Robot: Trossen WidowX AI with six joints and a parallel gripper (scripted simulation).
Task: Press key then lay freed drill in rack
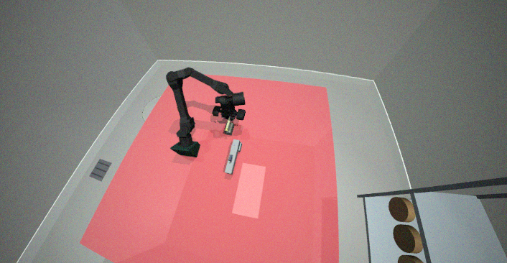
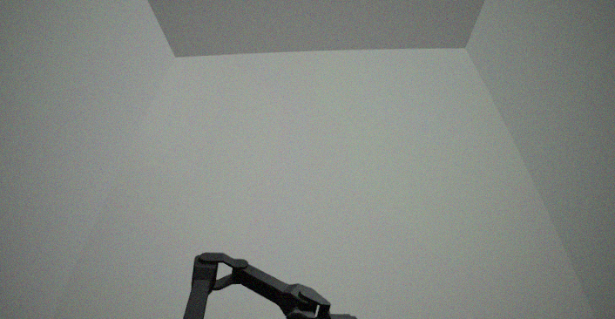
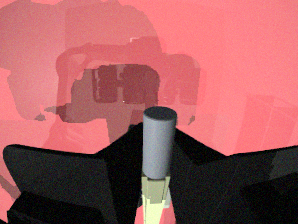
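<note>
Top view: hand [image 1: 230, 120] grips drill [image 1: 228, 126] above mat [image 1: 287, 121].

Grey block [image 1: 233, 156] lies just ahead of end effector [image 1: 228, 120]; sides open.

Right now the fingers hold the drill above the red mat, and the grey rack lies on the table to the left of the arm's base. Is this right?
One part is wrong. The rack lies on the red mat, to the right of the arm's base in the top view, not left. The rest stands: the fingers are shut on the drill, held above the mat, as the wrist view shows.
</note>
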